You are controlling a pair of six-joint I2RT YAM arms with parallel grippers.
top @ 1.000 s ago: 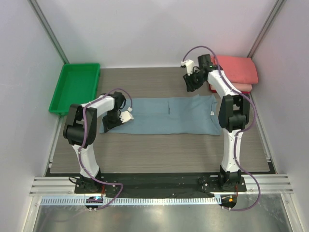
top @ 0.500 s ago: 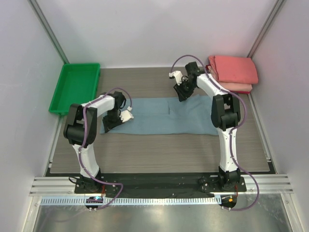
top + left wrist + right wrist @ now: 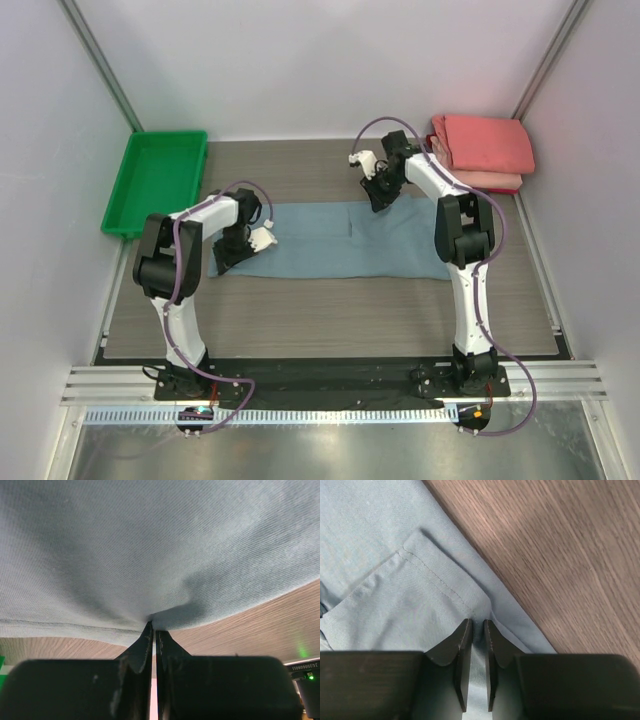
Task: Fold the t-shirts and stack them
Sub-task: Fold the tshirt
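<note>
Nearest the arm bases, a bare strip of the counter [image 3: 330, 300] runs in front of the blue-grey t-shirt [image 3: 330, 240], which lies flat as a long band across the middle, partly folded.

At its left end the left gripper [image 3: 153, 630] sits low on the cloth. Its jaws are pressed fully together with a small pucker of fabric drawn into their tips, so it has a pinch of the shirt near the front edge.

Further back, the right gripper [image 3: 477, 625] is down on the shirt's far edge, beside a stitched flap [image 3: 427, 572] folded inward. Its jaws stand almost together with only a thin slit between them, right at the cloth's border. Whether they have actually caught the fabric I cannot tell.

Beyond, in the far right corner, the coral t-shirts [image 3: 482, 145] rest as a folded stack, and the green tray [image 3: 158, 180] sits in the far left corner, close to the blue-grey shirt's left end.

The shirt looks light, thin and limp. It will likely sag and crease between two grips and may drag on the wood. Best hold is probably a shallow pinch at an edge or corner, catching every layer there so the fold carries over together.
</note>
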